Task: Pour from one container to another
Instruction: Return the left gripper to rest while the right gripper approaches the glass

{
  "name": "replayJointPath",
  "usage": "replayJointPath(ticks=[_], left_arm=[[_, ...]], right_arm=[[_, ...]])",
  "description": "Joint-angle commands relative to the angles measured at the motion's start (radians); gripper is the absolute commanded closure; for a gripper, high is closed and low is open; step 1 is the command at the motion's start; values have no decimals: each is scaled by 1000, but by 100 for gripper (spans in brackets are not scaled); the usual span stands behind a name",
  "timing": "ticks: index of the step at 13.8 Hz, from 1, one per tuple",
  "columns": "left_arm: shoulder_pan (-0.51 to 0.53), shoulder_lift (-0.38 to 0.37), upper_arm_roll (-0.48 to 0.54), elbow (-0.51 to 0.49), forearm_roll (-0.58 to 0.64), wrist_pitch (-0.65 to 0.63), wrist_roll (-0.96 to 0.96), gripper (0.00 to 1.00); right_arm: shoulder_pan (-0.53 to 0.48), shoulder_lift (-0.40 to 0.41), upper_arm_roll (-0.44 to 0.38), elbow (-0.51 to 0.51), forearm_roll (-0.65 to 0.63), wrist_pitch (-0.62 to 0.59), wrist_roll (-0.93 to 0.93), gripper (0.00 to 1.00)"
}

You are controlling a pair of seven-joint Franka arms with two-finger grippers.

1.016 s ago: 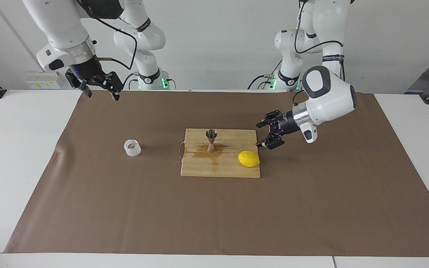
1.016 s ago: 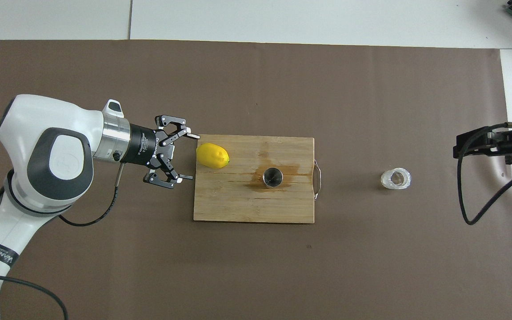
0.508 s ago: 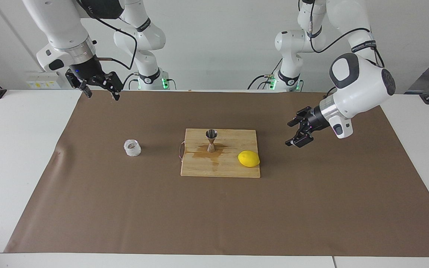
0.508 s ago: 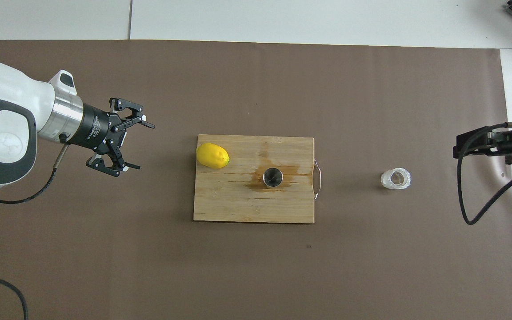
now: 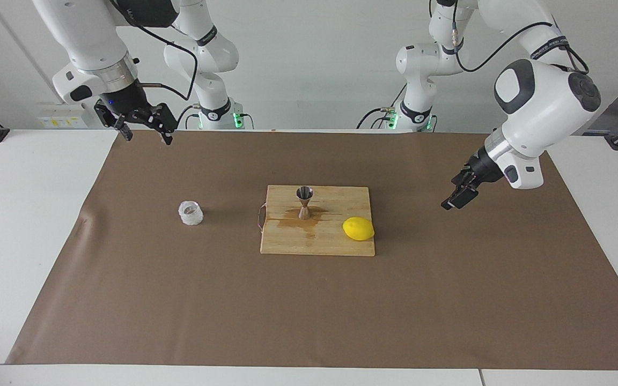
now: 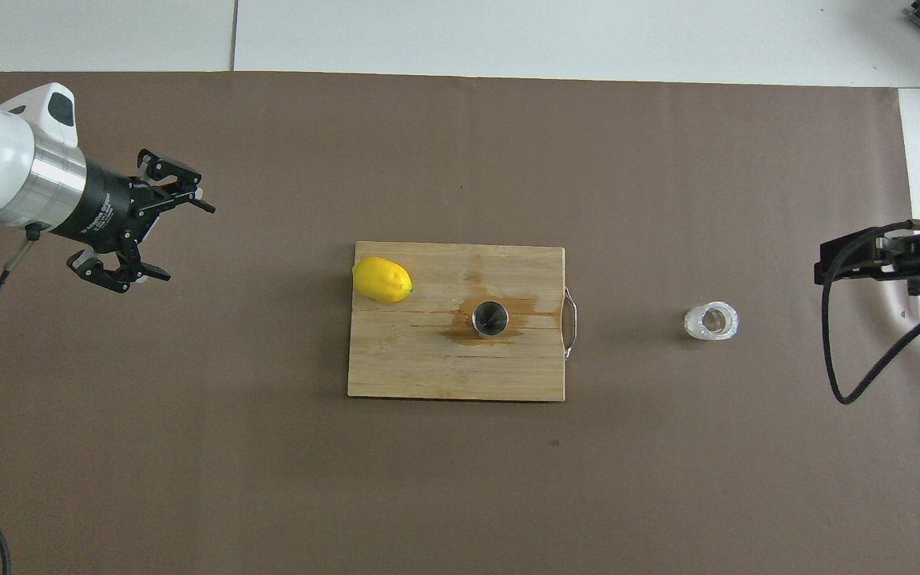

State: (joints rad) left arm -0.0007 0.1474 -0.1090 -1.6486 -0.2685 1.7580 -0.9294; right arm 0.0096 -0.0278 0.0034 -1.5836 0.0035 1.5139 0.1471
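The cup (image 5: 190, 213) stands alone on the mat near the right arm's end; the jigger (image 5: 304, 202) stands on the wet board (image 5: 287, 242). Left gripper (image 6: 158, 238) and right gripper (image 5: 145, 134) hang open, empty. A careless squeeze could crush the cup or topple the narrow-footed jigger.

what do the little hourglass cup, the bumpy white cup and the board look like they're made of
Jigger: polished steel by its mirror-like shine. Bumpy cup: translucent whitish plastic or glass, hard to say which. Cutting board: pale unvarnished-looking wood or bamboo with visible grain strips, stained darker around the jigger.
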Motion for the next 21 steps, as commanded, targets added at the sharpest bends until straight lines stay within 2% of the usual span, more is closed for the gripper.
replayJointPath(ticks=[1, 4, 5, 7, 9, 11, 16, 19, 21], left_arm=[[16, 1, 5, 62, 67, -57, 136, 0], [18, 1, 17, 137, 95, -121, 280, 0], [16, 1, 15, 162, 147, -123, 318, 0], [18, -5, 21, 174, 201, -123, 389, 0], [30, -18, 20, 174, 203, -111, 565, 0], [48, -23, 17, 174, 228, -98, 700, 0], [77, -66, 32, 168, 238, -161, 1102, 0], [67, -72, 29, 171, 244, -183, 1133, 0], [62, -95, 25, 168, 244, -186, 1126, 0]], right_arm=[[-11, -1, 6, -1, 1, 2, -12, 0], [-11, -1, 6, -1, 1, 2, -12, 0], [-13, -1, 4, -1, 1, 2, -12, 0], [-13, -1, 4, -1, 1, 2, -14, 0], [-13, -4, 4, -10, 1, 3, -35, 0], [-13, -14, 4, -39, 3, 35, -165, 0], [-14, -84, 3, -231, 3, 195, -492, 0], [-16, -86, 1, -298, 9, 232, -640, 0], [-22, -86, 0, -366, 35, 314, -746, 0]])
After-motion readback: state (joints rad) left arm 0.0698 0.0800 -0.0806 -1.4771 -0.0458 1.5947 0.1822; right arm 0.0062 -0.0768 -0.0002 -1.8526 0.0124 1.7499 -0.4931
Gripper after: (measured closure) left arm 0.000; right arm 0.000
